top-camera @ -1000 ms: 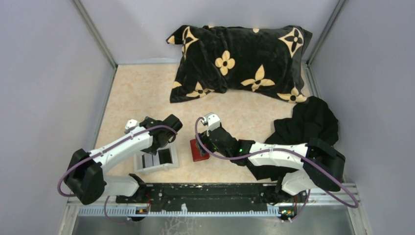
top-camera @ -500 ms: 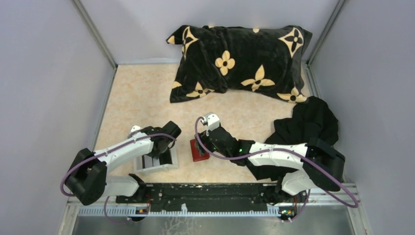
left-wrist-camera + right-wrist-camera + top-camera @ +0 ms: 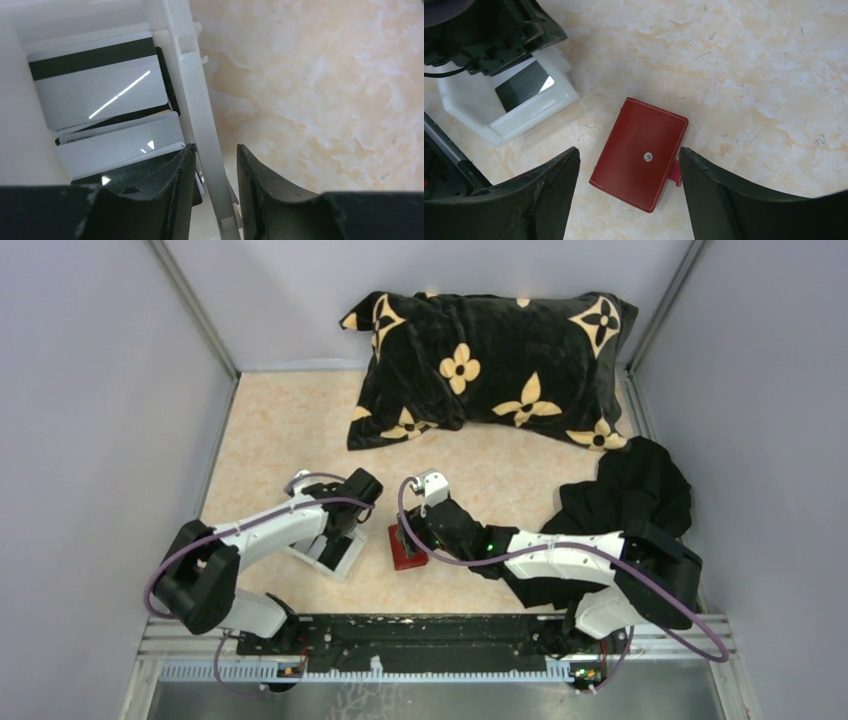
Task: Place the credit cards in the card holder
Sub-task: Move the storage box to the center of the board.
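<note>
- left gripper [image 3: 215, 150] stands astride the right wall of the white tray [image 3: 190, 75], jaws part-way narrowed. one finger is inside over the credit cards [image 3: 100, 85], the other outside over the table [image 3: 325, 100]. a sliver of table shows beside the outer finger, so nothing looks gripped.
- the cards lie to the inner finger's side, long edges crosswise to the wall. this arm is the nearer one.
- right gripper [image 3: 626, 155] hangs wide open above the card holder [image 3: 639, 155], which lies shut but unsnapped on the table just beside the tray. its long axis runs between the fingers.
- count: one holder and one tray. two pale cards overlap with dark ones beneath, so i cannot tell the total.
</note>
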`<state>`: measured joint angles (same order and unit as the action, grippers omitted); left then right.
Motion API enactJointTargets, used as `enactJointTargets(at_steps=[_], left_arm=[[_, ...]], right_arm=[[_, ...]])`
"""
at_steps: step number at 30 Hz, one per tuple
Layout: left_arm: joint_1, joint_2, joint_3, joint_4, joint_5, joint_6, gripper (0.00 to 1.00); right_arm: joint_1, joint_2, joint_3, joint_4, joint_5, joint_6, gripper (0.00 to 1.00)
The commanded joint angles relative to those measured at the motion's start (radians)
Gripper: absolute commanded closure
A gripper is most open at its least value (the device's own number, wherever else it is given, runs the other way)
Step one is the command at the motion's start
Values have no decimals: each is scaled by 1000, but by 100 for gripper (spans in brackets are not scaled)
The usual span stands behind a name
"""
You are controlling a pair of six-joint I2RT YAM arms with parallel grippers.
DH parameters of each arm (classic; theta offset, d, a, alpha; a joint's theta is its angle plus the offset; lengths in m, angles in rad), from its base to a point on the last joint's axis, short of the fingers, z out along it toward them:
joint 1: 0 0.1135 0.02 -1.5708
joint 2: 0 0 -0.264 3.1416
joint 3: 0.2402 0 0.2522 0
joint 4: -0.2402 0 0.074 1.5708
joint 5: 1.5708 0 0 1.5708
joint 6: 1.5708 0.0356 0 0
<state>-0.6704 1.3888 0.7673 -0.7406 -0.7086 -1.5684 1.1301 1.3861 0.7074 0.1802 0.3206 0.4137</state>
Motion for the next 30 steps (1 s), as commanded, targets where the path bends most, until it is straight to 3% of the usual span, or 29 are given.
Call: enactJointTargets(at_steps=[1,4,9,14,18,21,26,30], left_arm=[[9,87,110,101,-11,198,59],[16,157,186,118,-21,318,61],[34,218,243,254,3,576,74],[73,260,244,402,81,741,73],[84,307,268,414,118,791,71],[83,321,274,408,150,797,66],[84,307,267,382,204,768,48],[83,303,283,347,209,739,40]], right_arm=[[8,19,13,65,11,21,28],[8,30,17,61,33,37,28],[8,35,-3,78,73,63,29],[8,58,4,73,96,80,30],[7,93,27,45,92,107,31],[9,115,33,31,84,141,31],[15,115,14,44,75,173,33],[34,99,4,51,74,173,33]])
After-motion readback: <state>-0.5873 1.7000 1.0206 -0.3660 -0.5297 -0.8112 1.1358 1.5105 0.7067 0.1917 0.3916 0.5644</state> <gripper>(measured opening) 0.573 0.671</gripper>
